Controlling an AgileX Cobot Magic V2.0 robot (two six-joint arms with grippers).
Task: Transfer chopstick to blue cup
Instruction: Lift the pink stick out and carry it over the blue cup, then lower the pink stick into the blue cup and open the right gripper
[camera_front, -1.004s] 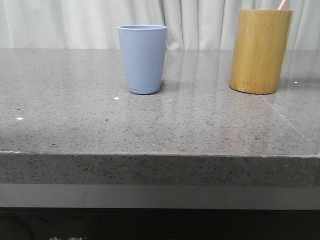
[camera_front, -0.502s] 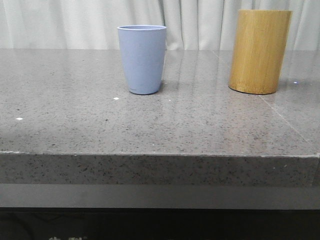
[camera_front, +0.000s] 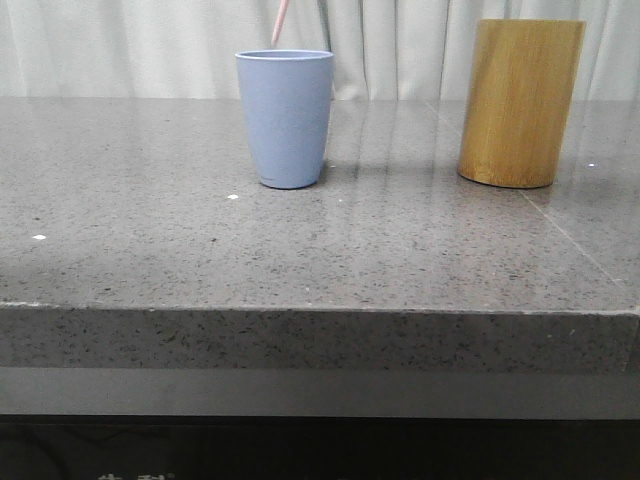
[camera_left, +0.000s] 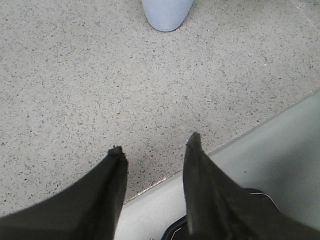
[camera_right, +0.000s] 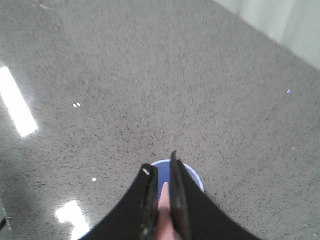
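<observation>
1. The blue cup (camera_front: 285, 118) stands upright on the grey speckled surface (camera_front: 320, 240), open end up.
2. The chopstick (camera_front: 281, 23) rises at a slight tilt directly above the rim of the blue cup; its lower end sits at or just inside the rim, and which of the two cannot be told.
3. The right hand (camera_right: 163, 192) hangs straight over the blue cup, fingers pressed together on the chopstick, whose pale pink shaft points down toward the cup mouth.
4. The left hand (camera_left: 154, 148) has its fingers spread with nothing between them. It sits at the near edge of the surface, well apart from the blue cup.
5. A bamboo cylinder (camera_front: 521, 103) stands upright to the right of the blue cup, well apart from it.
</observation>
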